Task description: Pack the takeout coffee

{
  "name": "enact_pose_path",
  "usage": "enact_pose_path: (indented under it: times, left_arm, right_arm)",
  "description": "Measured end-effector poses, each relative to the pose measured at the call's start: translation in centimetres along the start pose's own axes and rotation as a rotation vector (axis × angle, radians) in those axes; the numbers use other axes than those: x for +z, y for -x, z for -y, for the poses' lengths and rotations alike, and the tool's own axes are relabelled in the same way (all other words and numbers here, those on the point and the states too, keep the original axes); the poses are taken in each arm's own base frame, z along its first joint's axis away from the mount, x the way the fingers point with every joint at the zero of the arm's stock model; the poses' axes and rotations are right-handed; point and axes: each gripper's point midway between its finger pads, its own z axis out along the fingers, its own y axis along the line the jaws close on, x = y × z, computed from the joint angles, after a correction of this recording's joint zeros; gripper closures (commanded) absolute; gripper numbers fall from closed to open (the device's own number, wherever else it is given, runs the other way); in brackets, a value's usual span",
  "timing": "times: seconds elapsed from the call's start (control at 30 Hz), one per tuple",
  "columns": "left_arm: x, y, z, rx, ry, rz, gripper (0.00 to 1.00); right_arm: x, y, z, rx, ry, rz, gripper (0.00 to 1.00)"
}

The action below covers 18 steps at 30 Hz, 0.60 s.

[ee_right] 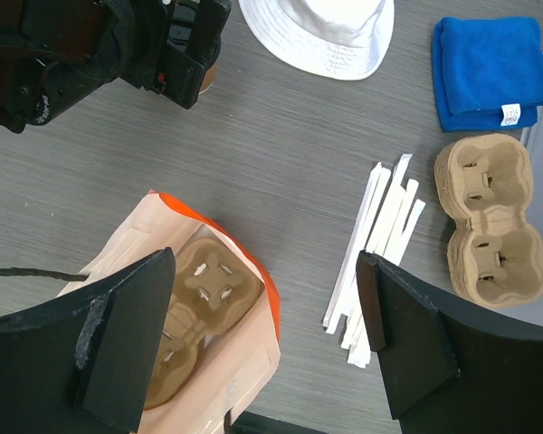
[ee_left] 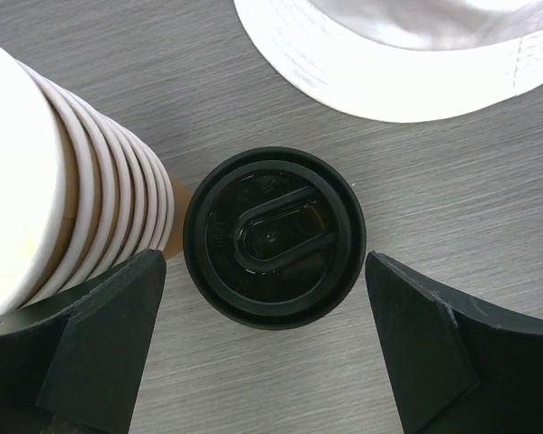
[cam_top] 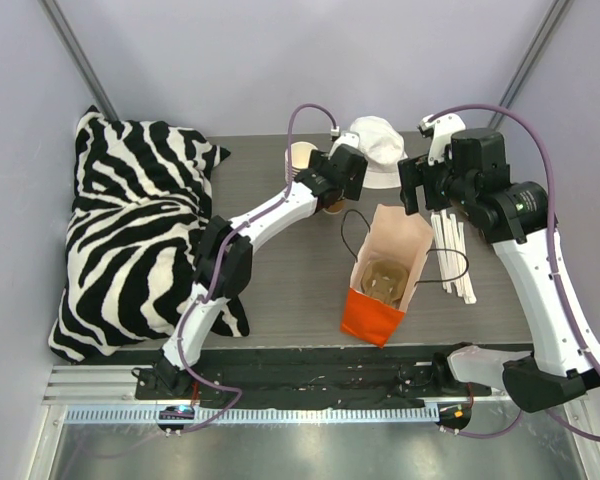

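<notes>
The takeout coffee (ee_left: 273, 237) stands on the grey table, and its round black lid fills the middle of the left wrist view. My left gripper (ee_left: 264, 264) hangs over it, open, one finger on each side of the lid and neither touching it. In the top view that gripper (cam_top: 336, 176) hides most of the cup. An orange and tan paper bag (cam_top: 400, 235) stands open at the table's middle with a brown pulp carrier (ee_right: 208, 289) inside. My right gripper (ee_right: 264, 262) is open above the bag's right edge and holds nothing.
A stack of lidless paper cups (ee_left: 72, 199) stands close to the left of the coffee. A white hat (ee_left: 407, 54) lies just behind it. White wrapped straws (ee_right: 380, 244), a second pulp carrier (ee_right: 484, 217) and a blue cloth (ee_right: 493, 68) lie to the right. A zebra pillow (cam_top: 140, 230) fills the left.
</notes>
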Motion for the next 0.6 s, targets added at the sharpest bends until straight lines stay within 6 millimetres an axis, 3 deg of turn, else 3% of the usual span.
enact_pose_path:
  times: [0.2, 0.6]
  left_arm:
    - [1.0, -1.0, -0.2, -0.005, 0.011, -0.02, 0.03]
    - [1.2, -1.0, -0.3, -0.012, 0.008, -0.016, 0.05]
  right_arm:
    - [0.4, -0.1, -0.2, 0.005, 0.008, -0.012, 0.11]
    - [0.8, -0.2, -0.3, 0.006, 0.014, -0.024, 0.11]
